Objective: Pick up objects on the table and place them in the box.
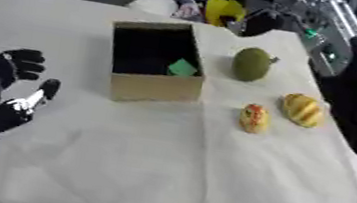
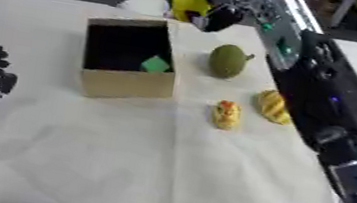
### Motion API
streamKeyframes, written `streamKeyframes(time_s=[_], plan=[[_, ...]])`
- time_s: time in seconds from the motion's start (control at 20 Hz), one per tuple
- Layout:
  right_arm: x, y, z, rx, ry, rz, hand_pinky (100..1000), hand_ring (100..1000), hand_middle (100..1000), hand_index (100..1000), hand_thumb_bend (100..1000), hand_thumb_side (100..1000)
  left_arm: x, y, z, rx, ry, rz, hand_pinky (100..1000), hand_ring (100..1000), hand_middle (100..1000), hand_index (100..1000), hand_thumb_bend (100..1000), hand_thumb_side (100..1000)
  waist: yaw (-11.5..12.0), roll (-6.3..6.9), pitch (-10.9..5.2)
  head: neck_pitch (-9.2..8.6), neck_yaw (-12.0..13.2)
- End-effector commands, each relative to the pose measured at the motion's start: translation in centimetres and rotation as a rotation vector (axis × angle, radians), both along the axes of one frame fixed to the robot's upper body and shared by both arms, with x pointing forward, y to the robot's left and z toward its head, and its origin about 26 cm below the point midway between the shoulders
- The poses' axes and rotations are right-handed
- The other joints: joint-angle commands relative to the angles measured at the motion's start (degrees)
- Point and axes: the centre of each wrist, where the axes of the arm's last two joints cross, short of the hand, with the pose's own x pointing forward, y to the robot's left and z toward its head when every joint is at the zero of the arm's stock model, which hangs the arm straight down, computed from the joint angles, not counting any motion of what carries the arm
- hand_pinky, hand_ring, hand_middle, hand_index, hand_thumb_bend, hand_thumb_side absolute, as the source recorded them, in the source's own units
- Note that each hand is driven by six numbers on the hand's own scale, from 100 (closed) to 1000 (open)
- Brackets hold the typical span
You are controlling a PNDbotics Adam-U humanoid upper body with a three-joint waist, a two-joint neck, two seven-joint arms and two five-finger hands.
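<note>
Three loose fruit-like items and one box make up what we count on the desk (image 1: 163, 172), listed from our left hand outward.

Left hand (image 1: 8, 93): idle at the lower left edge, fingers level and relaxed, spread apart, holding nothing.

Box (image 1: 155, 88): brown cardboard, open-topped, up and to the right of the left hand, well apart from it. A small green piece (image 1: 183, 68) already lies inside, against the box's right wall.

Green fruit (image 1: 252, 64): rounded, with a short stalk, just beyond the box's right side, farthest from the left hand of the items along the far edge.

Orange-and-yellow item (image 1: 254, 118): small, lying nearer us than the green fruit, right of the box's front corner.

Yellow ridged item (image 1: 303, 110): just beside the orange-and-yellow one, on its right.

Right arm (image 2: 328, 103): black, running along the desk's right edge, close beside the yellow ridged item. Its hand is raised near the far edge, beyond the green fruit; we cannot tell how the fingers stand.

Risks, as we judge them: all three items are rounded and could roll if nudged; the right arm sits so near the yellow ridged item that a sweep could knock it toward its neighbour or off the edge. The light box could also slide if a hand catches its rim while dropping something in.
</note>
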Motion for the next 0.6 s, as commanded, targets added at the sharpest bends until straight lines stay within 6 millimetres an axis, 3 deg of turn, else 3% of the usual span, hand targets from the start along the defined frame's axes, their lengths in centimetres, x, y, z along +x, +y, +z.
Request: streamKeyframes(time_s=[0.05,0.15,0.2,0.35,0.45,0.6], plan=[[1.1,1.8,-0.9,-0.008,-0.019,-0.033,696,617,490,590,157,100,0.1,-0.3,0.9,0.006,-0.028,-0.026,744,729,693,782,475,387,0.3,0.12,0.04,-0.93,-1.7],[1.4,2.9,-2.3,-0.017,0.001,-0.043,707,646,540,732,171,100,0.1,-0.4,0.9,0.004,-0.027,-0.033,744,729,693,782,474,388,0.6,0.14,0.06,-1.02,-2.5],[1.5,3.4,-2.9,-0.034,0.014,-0.048,719,677,586,821,222,146,0.1,-0.5,0.9,0.003,-0.026,-0.037,744,729,693,782,474,388,0.7,0.13,0.03,-1.01,-2.8],[1.5,4.6,-3.8,-0.111,0.041,-0.051,752,753,745,971,330,467,0.1,-0.6,0.8,0.005,-0.024,-0.043,744,729,693,782,475,388,0.7,-0.01,-0.15,-0.81,-3.4],[1.4,5.0,-3.6,-0.155,0.04,-0.043,768,785,821,1000,354,552,0.1,-0.5,0.8,0.006,-0.021,-0.044,744,729,693,783,475,390,0.5,-0.12,-0.29,-0.75,-3.4],[1.1,5.1,-2.4,-0.192,0.02,-0.034,783,804,868,1000,351,539,0.0,-0.5,0.6,0.006,-0.018,-0.041,744,729,693,783,474,390,-0.1,-0.18,-0.45,-0.75,-3.3]])
